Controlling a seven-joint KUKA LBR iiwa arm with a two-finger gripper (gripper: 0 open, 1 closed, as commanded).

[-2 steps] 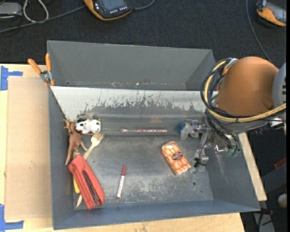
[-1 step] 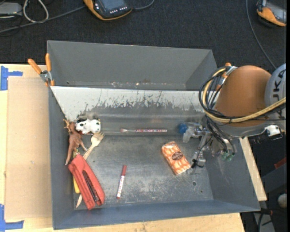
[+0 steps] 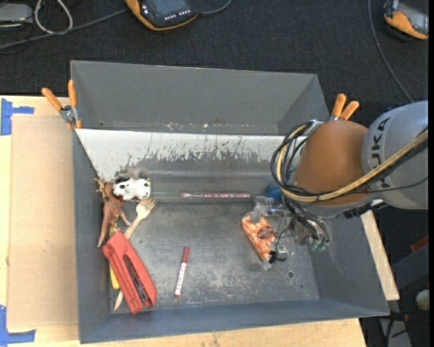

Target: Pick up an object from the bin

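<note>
The claw (image 3: 276,247) is low in the right part of the grey bin (image 3: 202,114), right against an orange patterned thing (image 3: 257,236) on the floor. How far it is open cannot be told. 1 red marker (image 3: 181,271) lies lower centre.

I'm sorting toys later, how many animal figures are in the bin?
2. A brown dinosaur lies along the bin's left wall, and a white, black-spotted animal sits beside it in the back left corner. The arm may hide others.
</note>
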